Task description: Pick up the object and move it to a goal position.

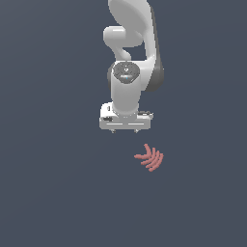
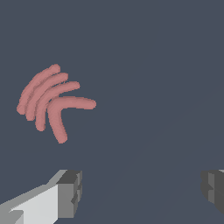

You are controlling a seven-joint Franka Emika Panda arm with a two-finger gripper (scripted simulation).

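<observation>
The object point(image 1: 151, 157) is a small salmon-pink fan of curved ribs lying on the flat dark grey surface point(image 1: 53, 193), a little below and right of the exterior frame's centre. Its ribs bow outward toward the lower right of that frame, and the innermost rib opens toward the upper left. In the wrist view the same object point(image 2: 51, 103) shows as four nested curved ribs — nothing touches it.

The gripper point(image 1: 125, 130) hangs just above and to the left of the object in the exterior frame, clear of it. Its white body is wider than the fan. In the wrist view the gripper point(image 2: 142, 192) has its two fingers set far apart, one finger point(image 2: 69, 193) with a white and grey pad, the other at the frame's edge, and only bare surface lies between them. The object sits outside that gap, off to one side. Above the gripper, the white arm point(image 1: 130, 58) rises to the top of the exterior frame.
</observation>
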